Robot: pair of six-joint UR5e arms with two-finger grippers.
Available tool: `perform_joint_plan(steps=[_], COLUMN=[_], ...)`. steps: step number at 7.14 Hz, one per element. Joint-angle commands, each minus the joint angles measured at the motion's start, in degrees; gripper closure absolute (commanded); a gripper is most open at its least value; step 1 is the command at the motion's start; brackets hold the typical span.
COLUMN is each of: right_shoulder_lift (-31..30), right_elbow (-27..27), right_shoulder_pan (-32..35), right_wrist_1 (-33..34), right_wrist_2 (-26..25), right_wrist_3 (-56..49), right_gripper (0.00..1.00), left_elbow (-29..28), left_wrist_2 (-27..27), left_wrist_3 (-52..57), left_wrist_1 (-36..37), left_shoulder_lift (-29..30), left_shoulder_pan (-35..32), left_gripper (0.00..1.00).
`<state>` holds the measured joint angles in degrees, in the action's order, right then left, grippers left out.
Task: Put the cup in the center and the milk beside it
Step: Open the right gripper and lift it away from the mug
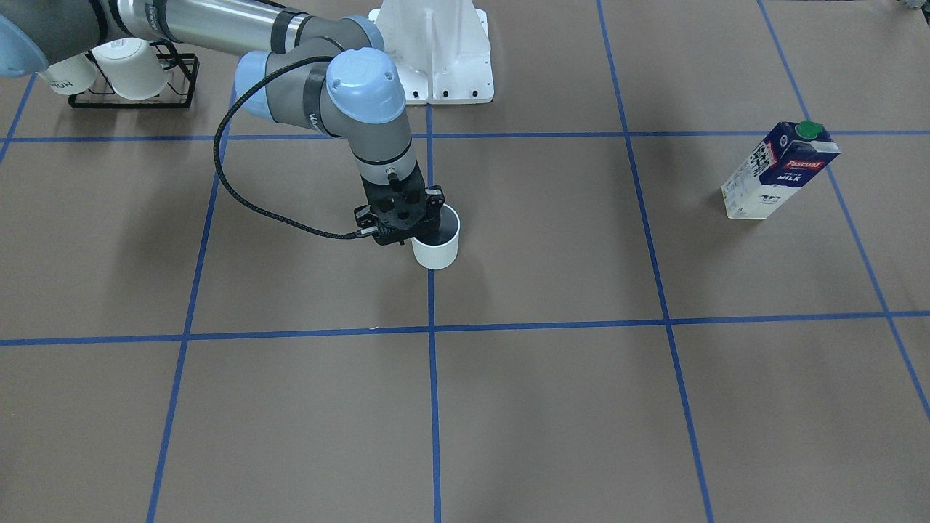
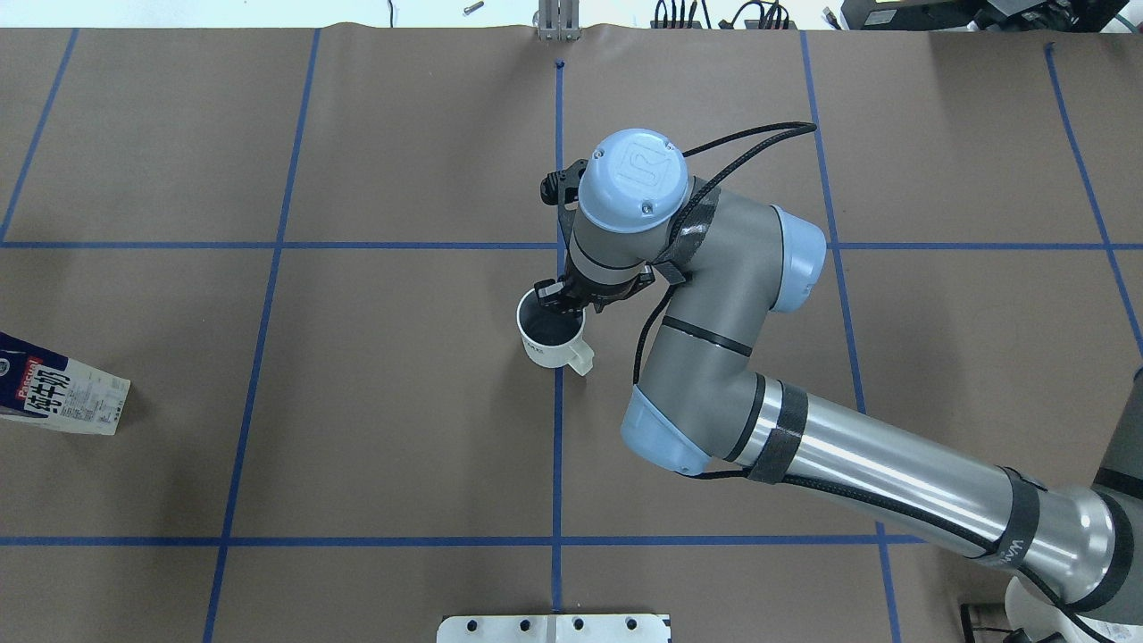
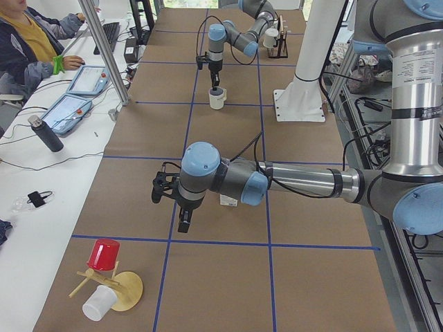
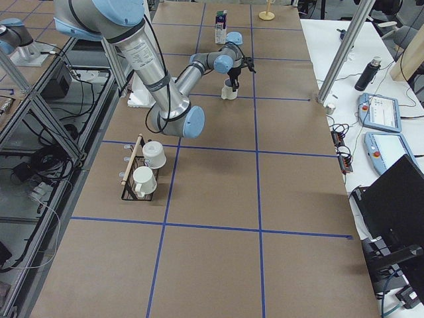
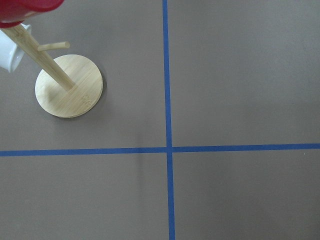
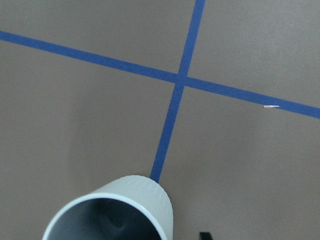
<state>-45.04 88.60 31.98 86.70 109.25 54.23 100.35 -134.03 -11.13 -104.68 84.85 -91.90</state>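
Note:
The plain white cup with its grey inside stands upright on the blue centre line in the middle of the table; it also shows in the overhead view and the right wrist view. My right gripper comes down from above and is opening at the cup's rim. The milk carton, navy and white with a green cap, stands far off to my left. My left gripper hangs over the table near the carton. I cannot tell whether it is open or shut.
A black rack with two white cups stands at my far right. A wooden mug tree with a red cup stands at the left end. The white arm base sits behind the cup.

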Motion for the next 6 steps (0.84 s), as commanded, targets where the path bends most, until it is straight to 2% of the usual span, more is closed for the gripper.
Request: perform_joint_plan(steps=[1, 3, 4, 5, 6], right_shoulder_lift=[0.21, -2.49, -8.6, -13.71, -16.72], right_elbow=[1.56, 7.68, 13.9, 17.79, 19.14], right_shoulder_pan=[0.01, 1.06, 3.59, 7.97, 11.84], right_wrist_1=[-0.04, 0.75, 0.84, 0.84, 0.84], right_wrist_2=[-0.18, 0.69, 2.96, 7.33, 9.99], right_wrist_3=[1.57, 2.64, 2.2, 1.42, -1.81], right_gripper=[0.0, 0.0, 0.0, 0.0, 0.0], left_elbow=[0.2, -0.06, 0.11, 0.37, 1.33], left_wrist_2=[0.0, 0.09, 0.09, 0.0, 0.09], left_wrist_3=[-0.12, -0.2, -0.47, -4.65, -8.78], left_wrist_1=[0.0, 0.0, 0.0, -0.09, -0.52], left_shoulder_lift=[-0.04, 0.05, 0.4, 1.01, 2.06], left_shoulder_pan=[-0.04, 0.05, 0.05, 0.31, 0.57], left_gripper=[0.01, 0.01, 0.01, 0.01, 0.01])
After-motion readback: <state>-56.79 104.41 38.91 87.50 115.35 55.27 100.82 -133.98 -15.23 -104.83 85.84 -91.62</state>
